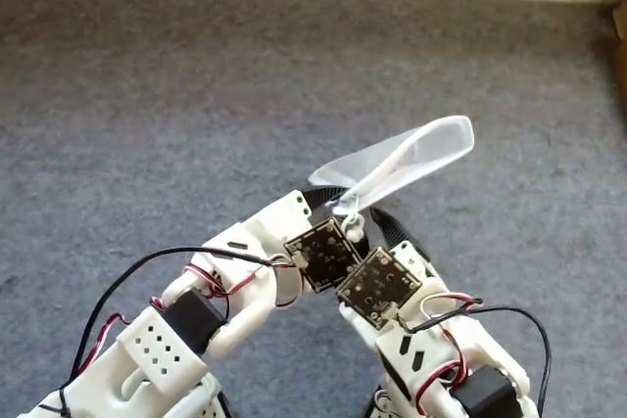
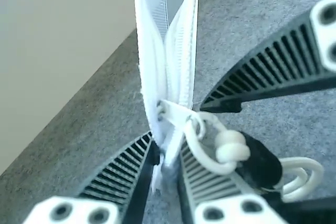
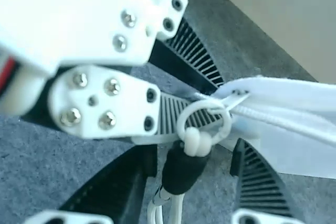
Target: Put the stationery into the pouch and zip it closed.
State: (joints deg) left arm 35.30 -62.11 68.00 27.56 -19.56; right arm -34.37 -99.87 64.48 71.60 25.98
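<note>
Above carpet (image 1: 147,95), ribbed left gripper (image 2: 167,155) pinches translucent pouch (image 2: 165,40).

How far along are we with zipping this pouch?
Done: cannot tell whether the stationery is inside the translucent white mesh pouch. In hand: the left gripper is clamped on the pouch's end beside the white zip slider; the right gripper stands open around the white pull cord. Left: closing on that cord and drawing the zip shut.
</note>
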